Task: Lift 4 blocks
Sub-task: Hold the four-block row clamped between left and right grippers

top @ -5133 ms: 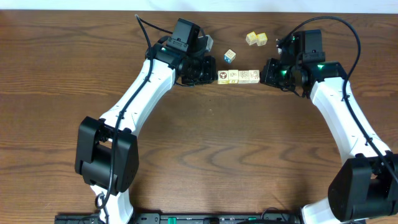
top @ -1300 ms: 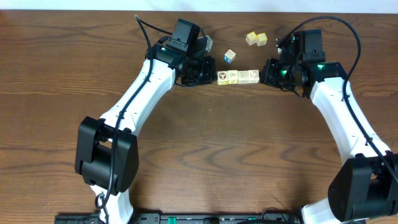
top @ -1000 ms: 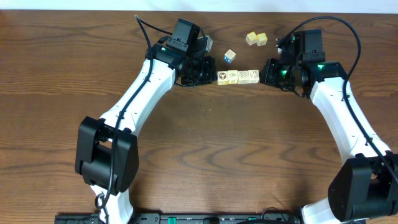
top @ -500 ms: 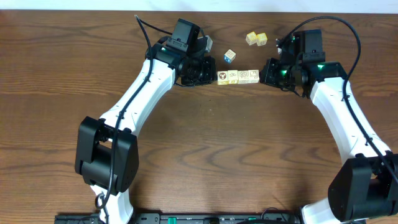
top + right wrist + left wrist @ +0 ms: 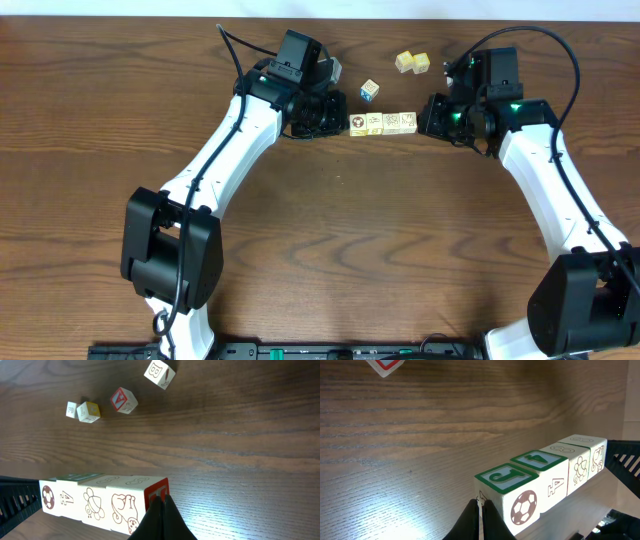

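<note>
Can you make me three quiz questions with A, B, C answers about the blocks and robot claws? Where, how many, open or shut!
1. Where is the row of blocks?
A between the grippers
B on an arm
C at the table's edge
2. How many blocks are in it?
A two
B four
C six
3. The left gripper's fingers are:
A wide open
B shut
C missing
Answers: A, the right gripper faces the left one across it; B, four faces side by side; B, the fingertips meet.
</note>
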